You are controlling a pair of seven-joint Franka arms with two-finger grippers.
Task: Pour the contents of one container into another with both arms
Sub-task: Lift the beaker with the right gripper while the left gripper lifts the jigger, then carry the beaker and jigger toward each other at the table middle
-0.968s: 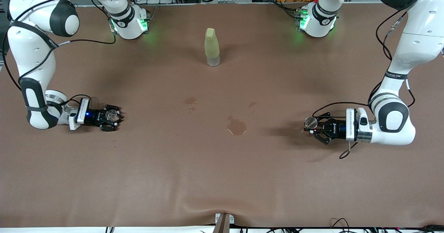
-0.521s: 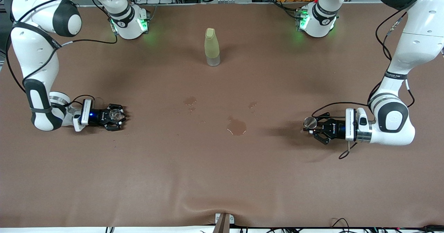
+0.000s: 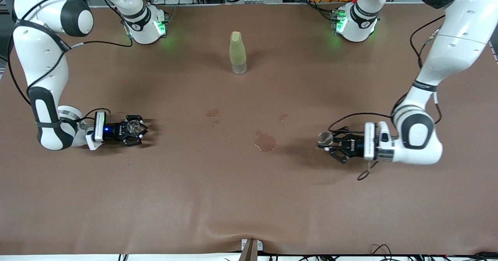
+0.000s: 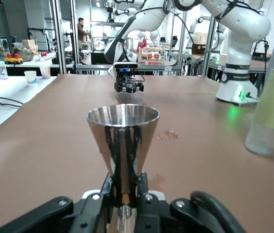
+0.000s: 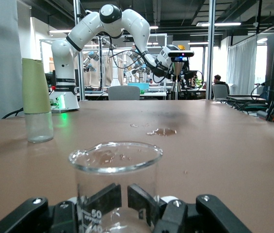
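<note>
The tiny clear cup (image 3: pixel 134 125) sits upright in my right gripper (image 3: pixel 133 129), low over the table toward the right arm's end. In the right wrist view the cup (image 5: pixel 113 171) shows printed marks, and the gripper (image 5: pixel 128 196) is shut on it, its fingers (image 5: pixel 107 203) seen through the glass. The silvery metal jigger (image 3: pixel 324 137) stands upright in my left gripper (image 3: pixel 329 143), over the table beside the largest puddle. The left wrist view has the jigger (image 4: pixel 123 132) pinched at its narrow waist by the shut gripper (image 4: pixel 126 188).
A tall yellow-green bottle (image 3: pixel 237 53) stands at mid-table toward the bases. Wet puddles (image 3: pixel 265 142) mark the brown cloth between the two grippers, with smaller spots (image 3: pixel 213 113) closer to the bottle. A cloth fold (image 3: pixel 249 233) rises at the front edge.
The left arm has carried the jigger toward the table's middle, close to the big puddle. The right gripper has edged the cup a little toward the middle too.
</note>
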